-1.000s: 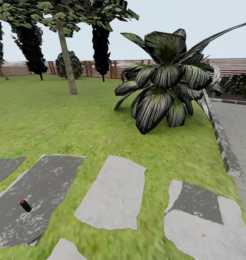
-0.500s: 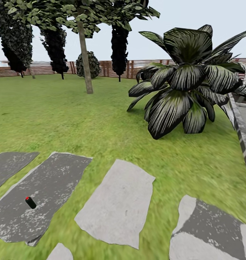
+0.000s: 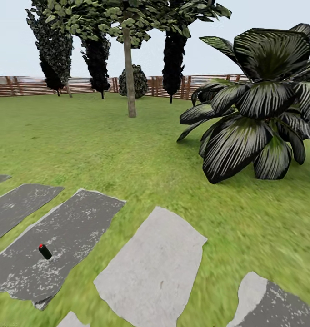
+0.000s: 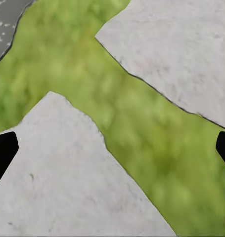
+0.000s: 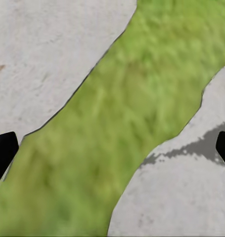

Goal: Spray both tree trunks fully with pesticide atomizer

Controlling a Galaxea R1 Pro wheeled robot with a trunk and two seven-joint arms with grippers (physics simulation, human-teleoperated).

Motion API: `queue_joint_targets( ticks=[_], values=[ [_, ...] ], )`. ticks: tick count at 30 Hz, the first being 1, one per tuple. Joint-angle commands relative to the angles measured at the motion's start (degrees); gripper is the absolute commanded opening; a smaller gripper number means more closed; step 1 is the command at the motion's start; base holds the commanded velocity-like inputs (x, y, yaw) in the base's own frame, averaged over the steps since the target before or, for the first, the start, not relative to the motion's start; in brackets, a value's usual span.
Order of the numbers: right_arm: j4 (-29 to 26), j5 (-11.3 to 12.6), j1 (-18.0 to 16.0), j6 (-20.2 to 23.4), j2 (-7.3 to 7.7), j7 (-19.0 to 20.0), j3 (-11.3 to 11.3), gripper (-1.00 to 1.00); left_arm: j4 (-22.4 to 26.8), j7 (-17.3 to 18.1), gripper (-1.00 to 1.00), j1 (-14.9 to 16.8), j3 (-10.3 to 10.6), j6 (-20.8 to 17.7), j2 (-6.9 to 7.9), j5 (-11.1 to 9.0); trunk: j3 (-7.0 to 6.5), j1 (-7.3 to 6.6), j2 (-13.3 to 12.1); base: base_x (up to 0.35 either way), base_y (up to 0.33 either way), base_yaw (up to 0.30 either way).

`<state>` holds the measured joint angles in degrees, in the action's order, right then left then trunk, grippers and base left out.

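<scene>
A tiny black cylinder with a red tip, which I take for the pesticide atomizer (image 3: 44,251), lies on a dark paving slab (image 3: 59,236) at the lower left of the head view. One tree (image 3: 129,77) with a pale tan trunk and green jagged leaves stands far off across the lawn (image 3: 82,141). My left gripper (image 4: 112,150) is open above pale slabs and grass, its dark fingertips (image 4: 3,153) wide apart with nothing between them. My right gripper (image 5: 112,150) is also open over a grass strip between slabs.
A large dark striped-leaf plant (image 3: 259,113) stands at the right on the grass. Pale stone slabs (image 3: 150,272) cross the foreground. Thin black-leaved trees (image 3: 173,59) and a round bush (image 3: 133,81) line the brown slat fence (image 3: 27,86) at the back.
The whole head picture has shifted rightward, so the camera has turned left. The grey kerb and paving at the right have left the view. Nothing on the ground has moved.
</scene>
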<state>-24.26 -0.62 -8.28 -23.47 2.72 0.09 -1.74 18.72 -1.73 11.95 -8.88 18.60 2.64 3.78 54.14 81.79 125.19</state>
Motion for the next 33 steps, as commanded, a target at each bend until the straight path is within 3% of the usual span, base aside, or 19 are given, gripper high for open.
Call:
queue_joint_targets(
  ticks=[1,33],
  values=[
    [0.00,0.00,0.00,0.00,0.00,0.00,0.00,1.00,0.00,0.01,1.00,0.00,0.00,0.01,0.00,0.00,0.00,0.00,0.00,0.256,-0.229,0.278],
    [0.00,0.00,0.02,0.00,0.00,0.00,-0.02,1.00,0.00,-0.02,1.00,0.00,0.00,0.03,0.00,0.00,0.00,0.00,0.00,0.234,-0.173,0.278]
  ],
)
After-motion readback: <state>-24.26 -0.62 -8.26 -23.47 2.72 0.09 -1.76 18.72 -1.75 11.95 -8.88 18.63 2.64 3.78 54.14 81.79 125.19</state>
